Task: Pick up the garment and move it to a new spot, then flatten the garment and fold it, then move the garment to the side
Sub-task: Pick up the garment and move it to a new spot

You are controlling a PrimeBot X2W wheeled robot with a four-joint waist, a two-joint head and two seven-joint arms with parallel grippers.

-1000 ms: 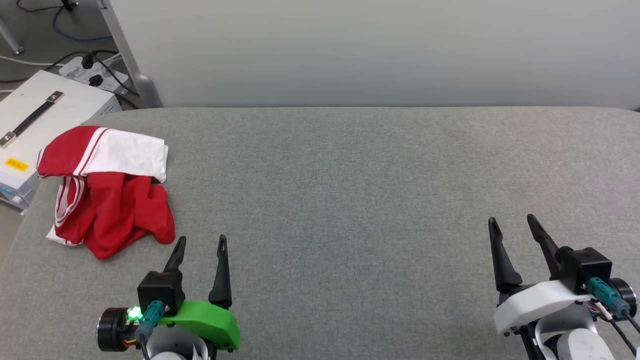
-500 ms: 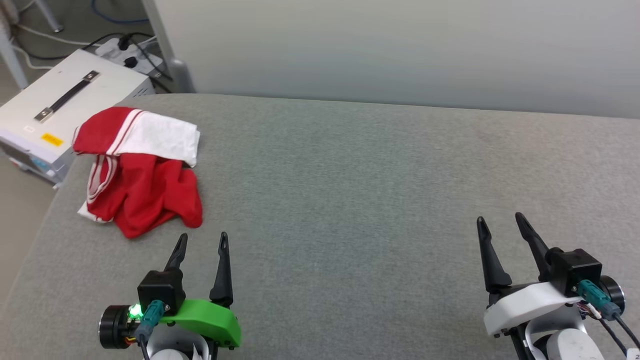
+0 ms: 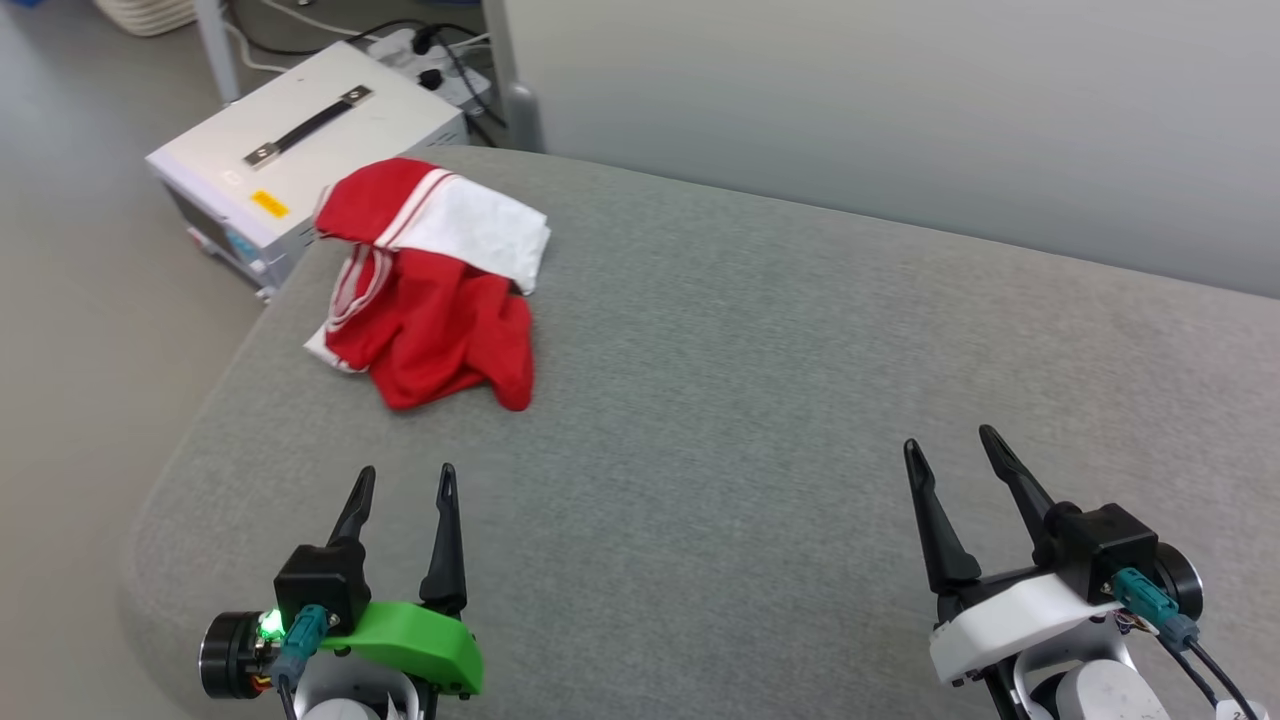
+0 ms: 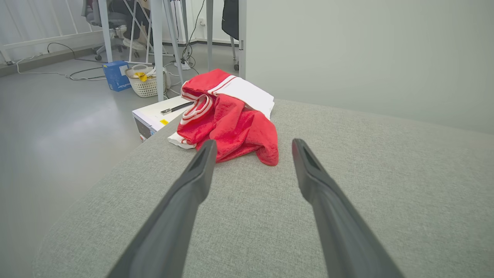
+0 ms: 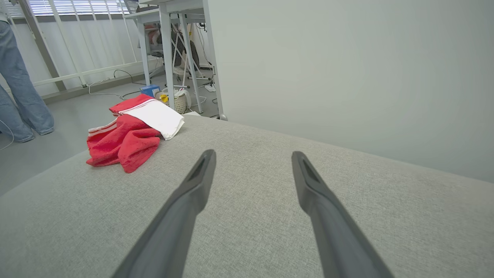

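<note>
The garment [image 3: 430,300] is soft, matt cloth, the grey cover of the bench [image 3: 750,380] is a coarse, matt woven fabric, the 2 fingers [image 4: 185,200] of the left gripper [image 3: 405,478] look like smooth, matt dark plastic, and the floor [image 4: 58,116] is smooth and slightly glossy.

Nothing legible; the yellow sticker [image 3: 270,204] on the white case [image 3: 400,120] is blurred
</note>
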